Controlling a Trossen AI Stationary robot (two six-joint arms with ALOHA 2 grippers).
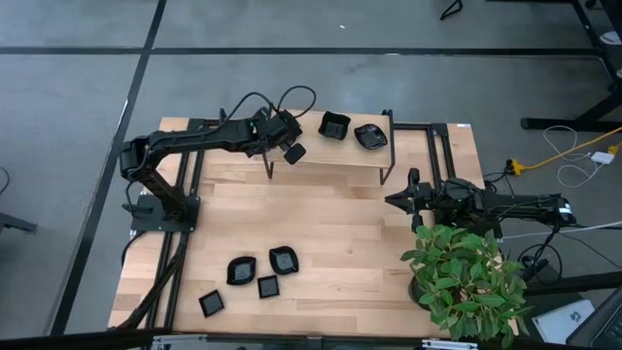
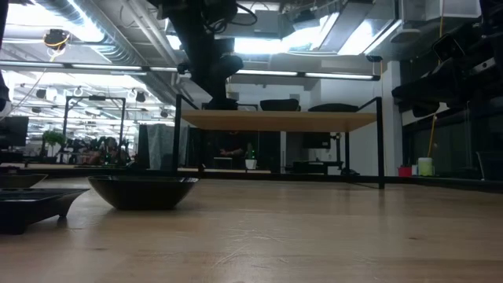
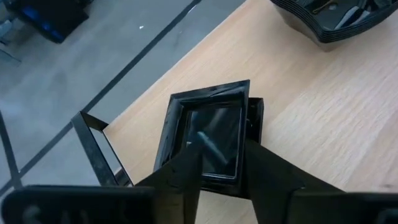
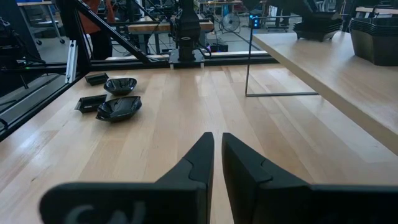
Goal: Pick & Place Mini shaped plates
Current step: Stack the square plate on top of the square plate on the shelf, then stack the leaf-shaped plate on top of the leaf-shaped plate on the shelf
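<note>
A small square black plate (image 3: pixel 211 134) lies on the raised wooden shelf (image 1: pixel 335 160) near its left end, also seen from above (image 1: pixel 294 153). My left gripper (image 3: pixel 221 186) hangs over that plate's near edge, open, slanting down from the table's left. Two stacks of mini plates (image 1: pixel 334 126) (image 1: pixel 370 136) stand farther right on the shelf. Several more plates (image 1: pixel 241 270) (image 1: pixel 284 260) (image 1: pixel 267 286) rest on the table near its front left. My right gripper (image 4: pixel 217 155) waits shut at the table's right side (image 1: pixel 398 199), with nothing between its fingers. My left gripper stands open with its fingers (image 3: pixel 186 174) to either side of the square plate's near rim (image 3: pixel 217 179). The fingers hide where they meet it, so I cannot tell whether they touch it. The plate lies tilted on the shelf.
The shelf stands on thin black metal legs (image 1: pixel 269 170) (image 1: pixel 386 173) at the table's far side. A potted green plant (image 1: pixel 466 277) fills the near right corner. In the low view a bowl-shaped plate (image 2: pixel 143 191) and a flat one (image 2: pixel 31 206) sit close by.
</note>
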